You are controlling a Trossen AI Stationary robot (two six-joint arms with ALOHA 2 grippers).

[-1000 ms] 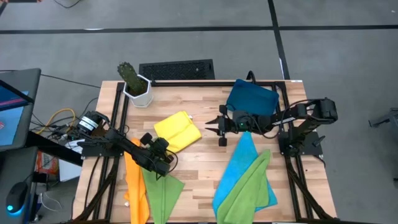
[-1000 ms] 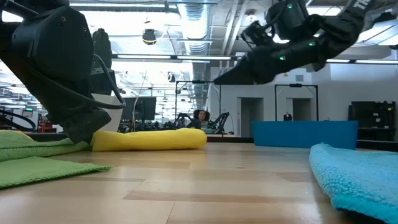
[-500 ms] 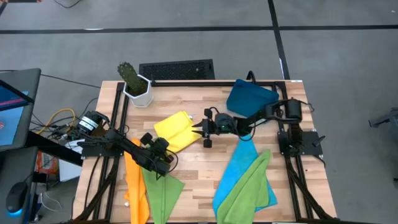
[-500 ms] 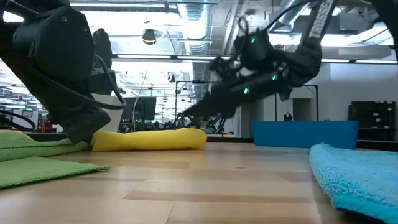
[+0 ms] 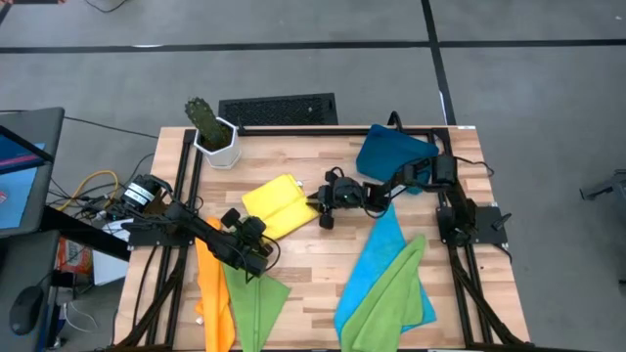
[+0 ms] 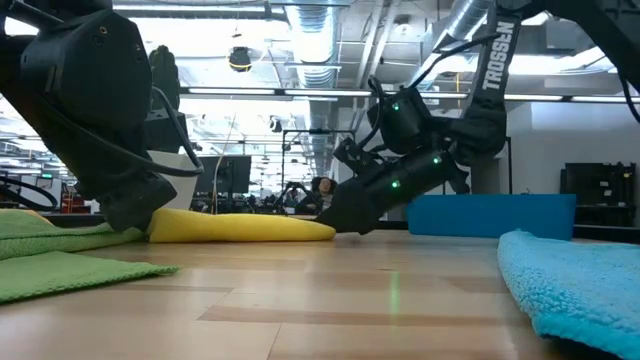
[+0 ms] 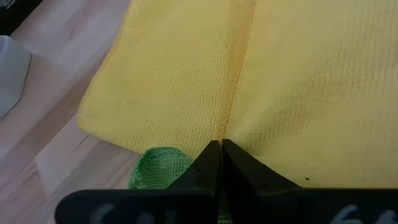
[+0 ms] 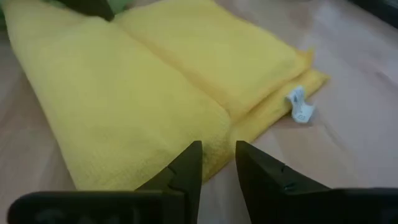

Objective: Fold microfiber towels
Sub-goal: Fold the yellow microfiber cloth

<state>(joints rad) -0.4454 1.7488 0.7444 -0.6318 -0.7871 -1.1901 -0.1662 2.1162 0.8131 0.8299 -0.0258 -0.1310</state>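
Observation:
A folded yellow towel (image 5: 279,203) lies flat on the table's middle, with a white tag (image 8: 300,106) at one corner. My right gripper (image 5: 320,207) is open and low at the towel's right end, its fingertips (image 8: 217,158) straddling the folded edge. My left gripper (image 7: 220,149) is shut, with its tips at the yellow towel's near edge, over the far corner of a green towel (image 5: 256,301). An orange towel (image 5: 213,291) lies beside that green one. A blue towel (image 5: 377,256) and a second green towel (image 5: 393,291) lie at the near right. My left gripper comes down slanting from the table's left, and its shut fingertips sit on the green towel's far corner (image 7: 157,167), right at the yellow towel's edge. I cannot tell whether any cloth is pinched between them. My right gripper slants down from the table's right. Its lower finger (image 6: 335,225) reaches the yellow towel's right end (image 6: 318,229) at table height. I cannot tell whether it touches the cloth.
A rigid dark-blue tray (image 5: 396,154) stands at the far right, behind the right arm. A potted cactus (image 5: 213,132) sits at the far left corner, with a black grille (image 5: 279,110) beyond the far edge. Bare wood (image 5: 313,254) shows between the two towel heaps.
My right gripper has come down from above the tray's front and moved toward the table's left, reaching the yellow towel's right end; its finger gap looks unchanged. The towels lie as before.

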